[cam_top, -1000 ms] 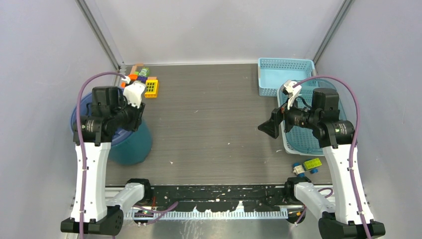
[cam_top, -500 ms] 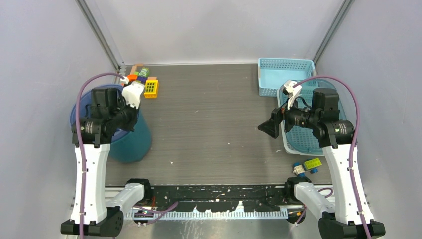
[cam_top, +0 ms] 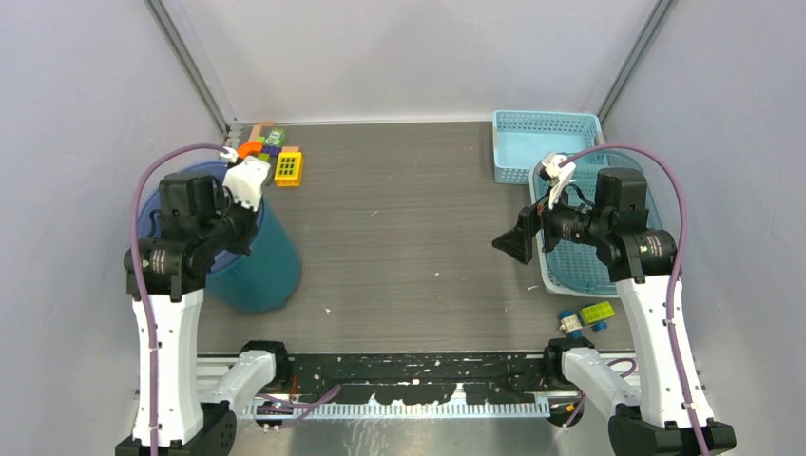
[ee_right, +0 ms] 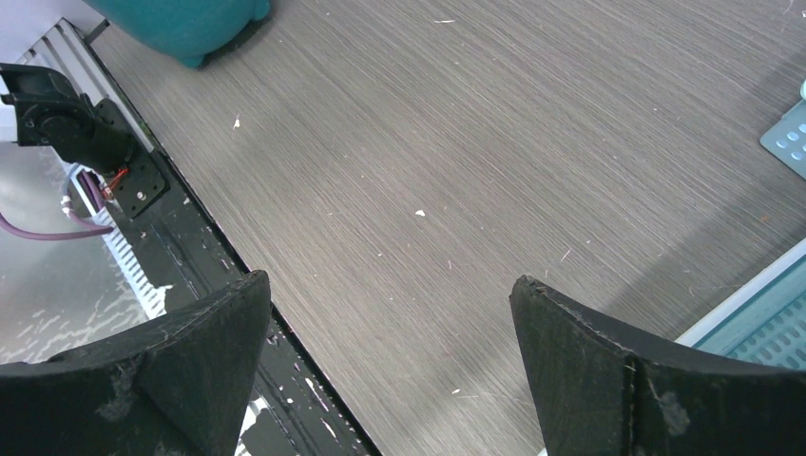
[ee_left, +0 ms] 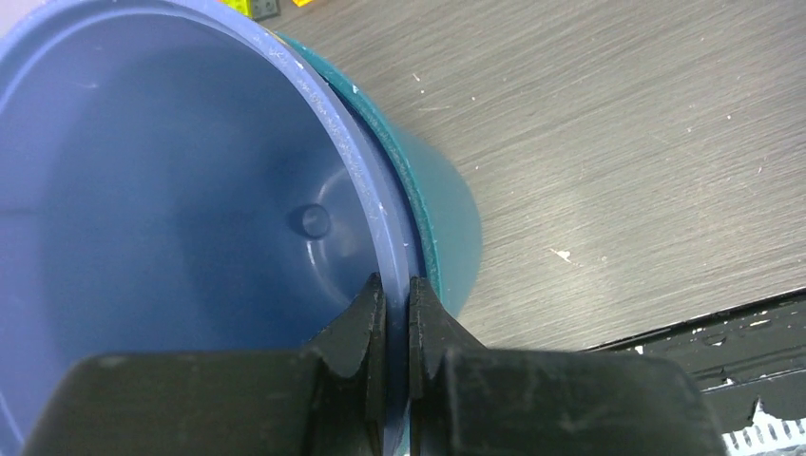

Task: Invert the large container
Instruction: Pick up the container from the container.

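The large container (cam_top: 264, 264) is a blue bucket with a teal outside, standing tilted at the table's left. Its open mouth leans toward the left wall. My left gripper (cam_top: 239, 226) is shut on the bucket's right rim. The left wrist view shows one finger inside and one outside the rim (ee_left: 380, 223), with my left gripper (ee_left: 397, 296) pinching it. The blue inside (ee_left: 190, 209) is empty. My right gripper (cam_top: 516, 243) is open and empty above the table's right middle. In the right wrist view my right gripper (ee_right: 390, 313) hangs over bare table, with the bucket's base (ee_right: 190, 24) far off.
Two light blue baskets sit at the right, one at the back (cam_top: 545, 141) and one under my right arm (cam_top: 576, 271). Several coloured toy blocks (cam_top: 276, 157) lie at the back left beside the bucket. A small green and blue toy (cam_top: 589, 316) lies at the front right.
My left gripper has closed on the rim and risen a little. The bucket has tipped further, showing more of its teal side. The right arm has not moved.
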